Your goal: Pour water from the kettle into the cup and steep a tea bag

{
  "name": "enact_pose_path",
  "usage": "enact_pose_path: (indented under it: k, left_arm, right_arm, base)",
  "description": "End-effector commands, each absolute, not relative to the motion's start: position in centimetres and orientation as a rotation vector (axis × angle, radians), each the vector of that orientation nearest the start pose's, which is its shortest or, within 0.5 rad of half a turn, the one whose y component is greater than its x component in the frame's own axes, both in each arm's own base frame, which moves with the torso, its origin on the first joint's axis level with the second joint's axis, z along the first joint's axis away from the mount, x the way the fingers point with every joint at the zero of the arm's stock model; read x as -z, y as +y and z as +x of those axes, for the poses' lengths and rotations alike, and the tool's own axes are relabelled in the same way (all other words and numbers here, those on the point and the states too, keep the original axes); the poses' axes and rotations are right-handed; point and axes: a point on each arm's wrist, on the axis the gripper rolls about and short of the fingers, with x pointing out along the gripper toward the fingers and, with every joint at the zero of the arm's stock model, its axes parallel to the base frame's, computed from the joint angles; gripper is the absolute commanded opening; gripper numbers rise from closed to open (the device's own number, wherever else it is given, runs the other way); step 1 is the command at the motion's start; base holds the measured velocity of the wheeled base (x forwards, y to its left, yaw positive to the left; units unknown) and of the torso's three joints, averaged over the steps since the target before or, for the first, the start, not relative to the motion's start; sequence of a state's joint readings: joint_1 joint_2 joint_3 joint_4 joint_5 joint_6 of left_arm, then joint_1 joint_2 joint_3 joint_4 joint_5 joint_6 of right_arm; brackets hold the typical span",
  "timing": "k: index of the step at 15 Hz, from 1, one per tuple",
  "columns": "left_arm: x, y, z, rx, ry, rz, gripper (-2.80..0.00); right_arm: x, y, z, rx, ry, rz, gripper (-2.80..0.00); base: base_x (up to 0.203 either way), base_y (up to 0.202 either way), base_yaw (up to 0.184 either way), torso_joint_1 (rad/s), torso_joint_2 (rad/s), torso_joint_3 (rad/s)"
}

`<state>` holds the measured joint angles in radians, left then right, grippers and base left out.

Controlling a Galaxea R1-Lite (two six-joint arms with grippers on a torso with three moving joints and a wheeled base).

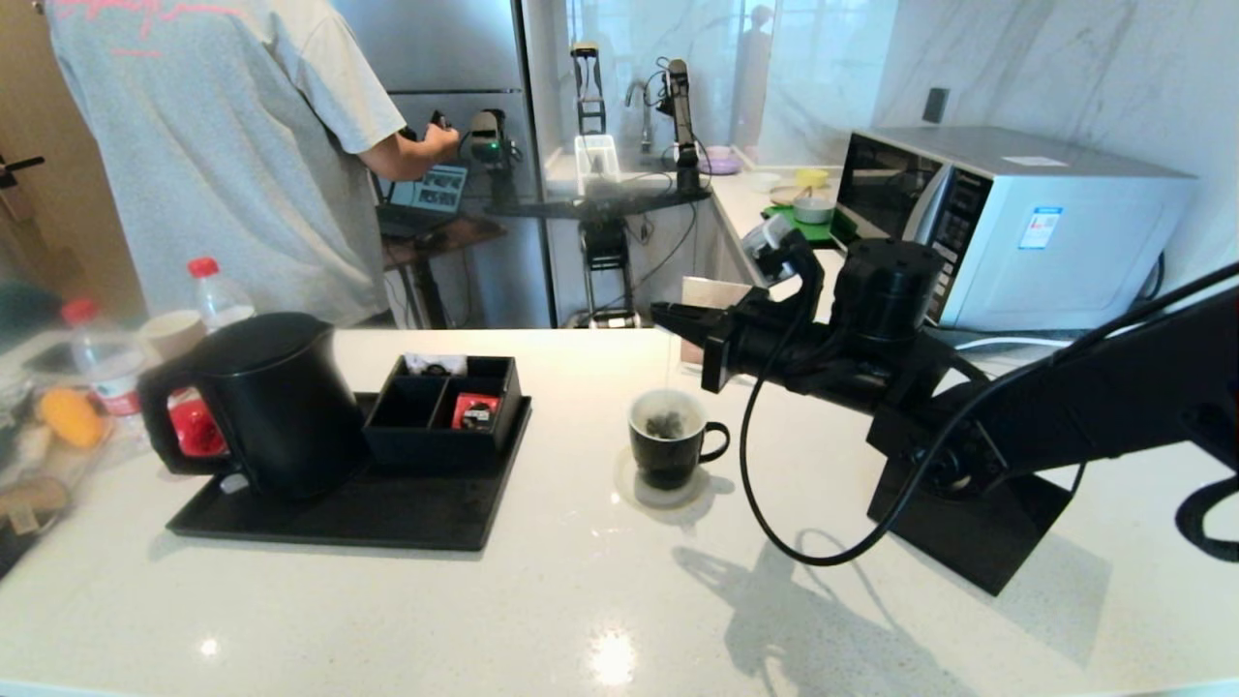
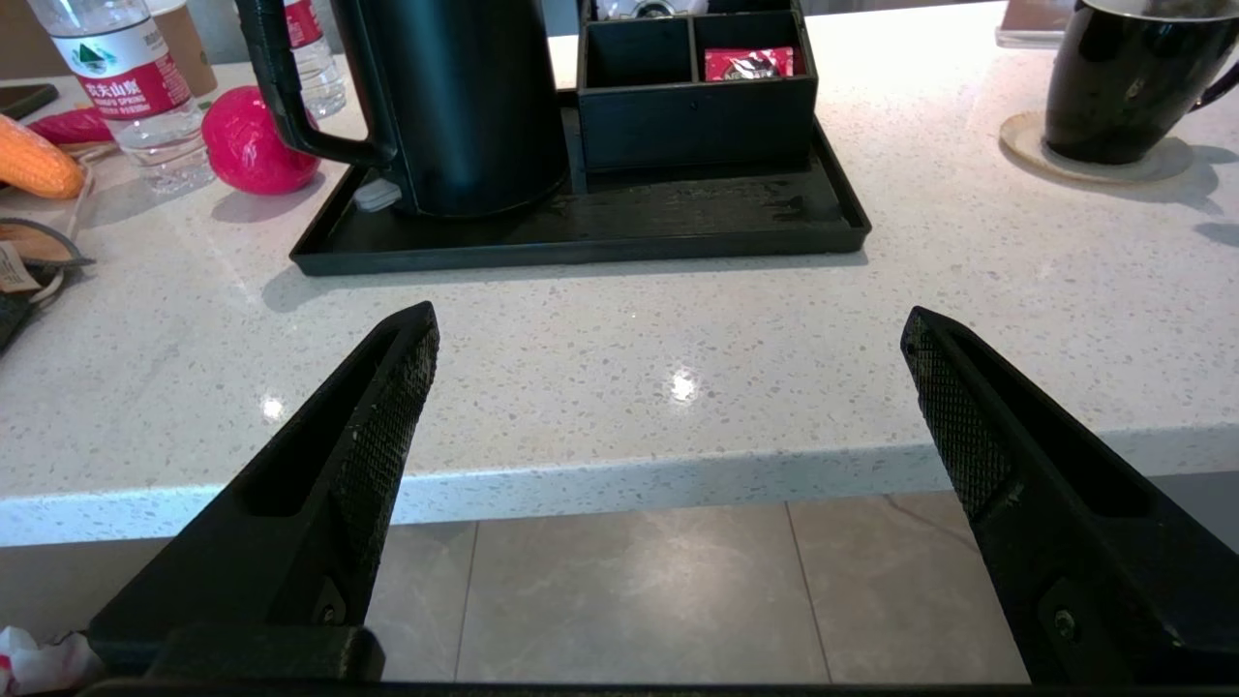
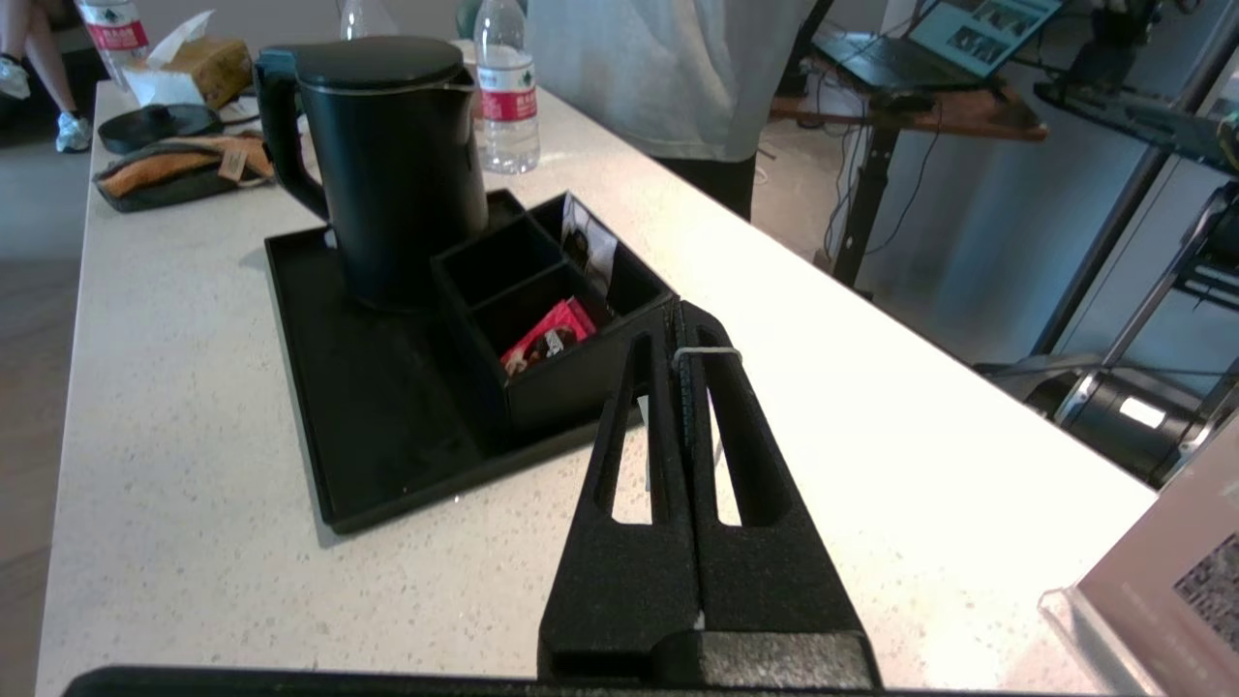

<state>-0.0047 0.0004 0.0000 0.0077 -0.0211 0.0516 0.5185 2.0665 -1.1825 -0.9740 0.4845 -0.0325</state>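
At the far left of the white stone counter (image 1: 542,620) lie an orange corn cob (image 2: 34,166), a pink ball (image 2: 254,143) and two red-capped water bottles (image 2: 126,87); the nearer bottle's red label carries Chinese characters and the words "SPRING WATER". A person in a grey shirt (image 1: 213,145) stands behind this end.

Next comes a black tray (image 1: 387,513). The kettle (image 1: 276,402) stands upright on its left part, matte black, lid shut, loop handle turned toward the counter's left end. Just beside it on the tray sits a black compartment box (image 1: 450,407) with a red packet (image 1: 474,411) in its front right compartment.

The left gripper (image 2: 668,387) hangs off the near edge of the counter, well apart from everything, fingers spread wide and holding nothing.

Right of the tray, clear of it, the cup (image 1: 668,436) stands on a pale round coaster (image 1: 639,489), its ear handle pointing right. Water (image 1: 666,414) stands in it well below the rim, and the tea bag (image 1: 666,424) shows as a dark lump inside.

The right gripper (image 1: 663,312) hovers above the cup, fingers pressed together on the bag's thin string, which loops over the fingertips (image 3: 692,334) and drops straight into the cup. Nothing stands between gripper and cup.

Behind, at the right, a silver microwave (image 1: 1007,223) bears a small blue-and-white sticker, unreadable.
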Motion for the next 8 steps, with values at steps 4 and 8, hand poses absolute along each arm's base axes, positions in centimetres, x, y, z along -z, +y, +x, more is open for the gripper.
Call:
enact_pose_path:
  k: [4, 8]
  left_arm:
    - [-7.5, 0.0, -2.3, 0.026, 0.007, 0.052, 0.0]
    - [-7.5, 0.0, -2.3, 0.026, 0.007, 0.051, 0.0]
  right_arm:
    - [-16.2, 21.2, 34.8, -1.009, -0.067, -0.036, -2.8]
    - [-15.0, 21.3, 34.5, -1.016, -0.046, -0.036, -2.8]
  base:
    - [0.0, 0.0, 0.0, 0.0, 0.0, 0.0]
    - [0.0, 0.0, 0.0, 0.0, 0.0, 0.0]
